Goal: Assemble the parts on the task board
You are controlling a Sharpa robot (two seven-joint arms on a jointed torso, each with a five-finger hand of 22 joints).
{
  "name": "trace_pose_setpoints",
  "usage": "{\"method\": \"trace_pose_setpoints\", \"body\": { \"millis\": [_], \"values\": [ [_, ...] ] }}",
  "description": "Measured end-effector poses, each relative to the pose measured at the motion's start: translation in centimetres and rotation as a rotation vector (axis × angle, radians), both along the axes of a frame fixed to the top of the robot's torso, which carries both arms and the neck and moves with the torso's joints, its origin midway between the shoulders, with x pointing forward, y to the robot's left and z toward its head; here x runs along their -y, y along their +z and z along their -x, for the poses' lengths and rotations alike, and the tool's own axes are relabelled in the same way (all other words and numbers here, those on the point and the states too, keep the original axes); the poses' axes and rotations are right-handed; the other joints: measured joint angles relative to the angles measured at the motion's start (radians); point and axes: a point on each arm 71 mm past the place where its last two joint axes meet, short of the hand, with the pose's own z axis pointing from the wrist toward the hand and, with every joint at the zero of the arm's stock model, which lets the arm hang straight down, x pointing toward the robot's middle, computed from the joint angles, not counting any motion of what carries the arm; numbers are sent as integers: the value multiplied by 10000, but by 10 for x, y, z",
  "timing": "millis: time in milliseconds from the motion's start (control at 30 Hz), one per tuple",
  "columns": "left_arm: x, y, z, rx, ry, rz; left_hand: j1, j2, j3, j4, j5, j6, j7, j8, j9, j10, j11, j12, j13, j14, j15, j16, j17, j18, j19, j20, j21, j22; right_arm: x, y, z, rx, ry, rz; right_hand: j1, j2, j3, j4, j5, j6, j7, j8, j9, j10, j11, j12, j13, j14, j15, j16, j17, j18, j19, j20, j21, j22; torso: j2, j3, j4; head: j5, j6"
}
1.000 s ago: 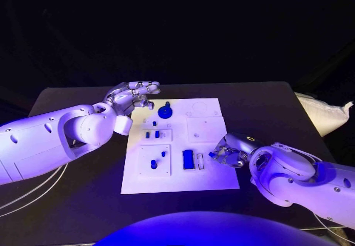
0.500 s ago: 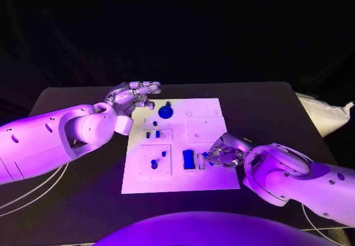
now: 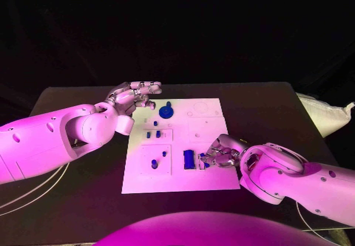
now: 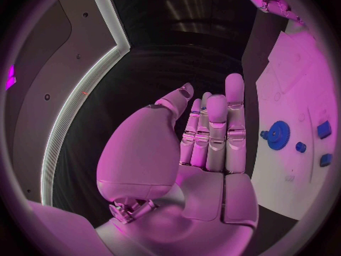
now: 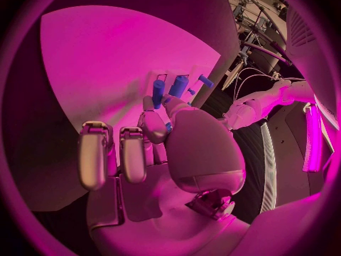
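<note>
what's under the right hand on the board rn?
The right hand hovers over the task board beside the blue block and a slot. It pinches a small blue part; the board beneath its palm is covered.

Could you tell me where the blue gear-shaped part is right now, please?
The blue gear-shaped part sits near the task board's far edge, just beside the left hand, which hovers open at the board's far-left corner.
</note>
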Motion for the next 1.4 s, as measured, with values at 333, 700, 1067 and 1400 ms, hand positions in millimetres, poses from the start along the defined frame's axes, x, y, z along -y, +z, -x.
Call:
{"method": "trace_pose_setpoints", "body": {
  "millis": [333,700,1067,1400],
  "values": [
    [0,0,0,-5,-20,2,0,0,0,0,0,0,0,0,0,0,0,0,0,0,0,0,0,0,0,0,0,0,-3,-2,0,-129,233,197,-76,-3,0,0,0,128,-62,92,66,66,-38,265,201,0,1,0,-1,1,36,-36,25,-1,-1,6,-9,23,0],
    [1,0,0,-16,-58,-2,0,0,0,0,0,0,0,0,0,0,0,0,0,0,0,0,1,1,0,0,0,1,-5,-2,-2,-111,344,325,-76,-3,0,0,0,145,-71,170,65,118,-57,274,244,0,1,0,-2,0,36,-36,25,-2,-1,12,-12,42,0],
    [1,0,0,-23,-95,-6,0,0,0,0,0,-2,-1,0,0,-36,36,42,-8,-33,33,0,-60,0,0,0,-42,-8,-9,-4,-3,-90,404,367,-446,105,-150,210,-81,245,-105,206,107,191,-94,530,450,37,-35,39,-4,0,36,-35,72,-4,1,11,-8,23,0],
    [1,0,0,-34,-119,-14,0,0,0,0,0,-2,-1,0,0,-36,36,42,-8,-33,33,0,-59,1,0,0,-41,-8,-10,-3,-1,-59,459,340,-922,54,-359,550,-12,307,-105,206,150,261,-94,652,616,37,-35,77,-5,1,35,-35,73,-5,2,13,-9,43,0]
  ]
}}
